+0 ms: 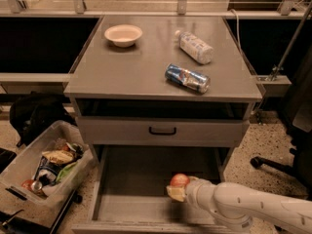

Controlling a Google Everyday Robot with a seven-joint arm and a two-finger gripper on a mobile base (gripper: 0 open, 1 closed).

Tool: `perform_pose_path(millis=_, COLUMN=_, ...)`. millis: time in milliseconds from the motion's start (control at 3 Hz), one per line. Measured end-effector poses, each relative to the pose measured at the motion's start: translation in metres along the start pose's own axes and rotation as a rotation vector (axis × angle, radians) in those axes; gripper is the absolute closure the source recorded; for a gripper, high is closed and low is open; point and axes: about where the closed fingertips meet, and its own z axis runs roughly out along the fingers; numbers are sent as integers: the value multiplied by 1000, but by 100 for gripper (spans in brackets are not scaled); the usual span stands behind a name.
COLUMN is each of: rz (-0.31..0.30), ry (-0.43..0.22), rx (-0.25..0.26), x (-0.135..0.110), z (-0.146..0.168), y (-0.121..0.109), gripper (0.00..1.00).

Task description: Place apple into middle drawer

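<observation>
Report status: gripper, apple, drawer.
Gripper over the open middle drawer, right side, shut on the apple. Apple not yet released. Nothing seen in the way.

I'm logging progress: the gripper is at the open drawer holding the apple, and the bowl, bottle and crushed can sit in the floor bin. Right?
Not quite. The camera view shows the bowl, bottle and crushed can on the cabinet top, not in the floor bin. The rest holds: the gripper is at the open drawer holding the apple.
</observation>
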Motion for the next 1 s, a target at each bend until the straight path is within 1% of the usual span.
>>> perform_pose_path(millis=333, rz=6, ry=73, rx=-15, x=29, z=39, y=-9, gripper=100)
perform_pose_path(millis=667, rz=18, ry=118, rx=-21, x=48, z=62, y=-17, gripper=100)
perform_pose_path(millis=1000, rz=18, ry=121, rx=-21, x=50, z=63, y=-18, gripper=100)
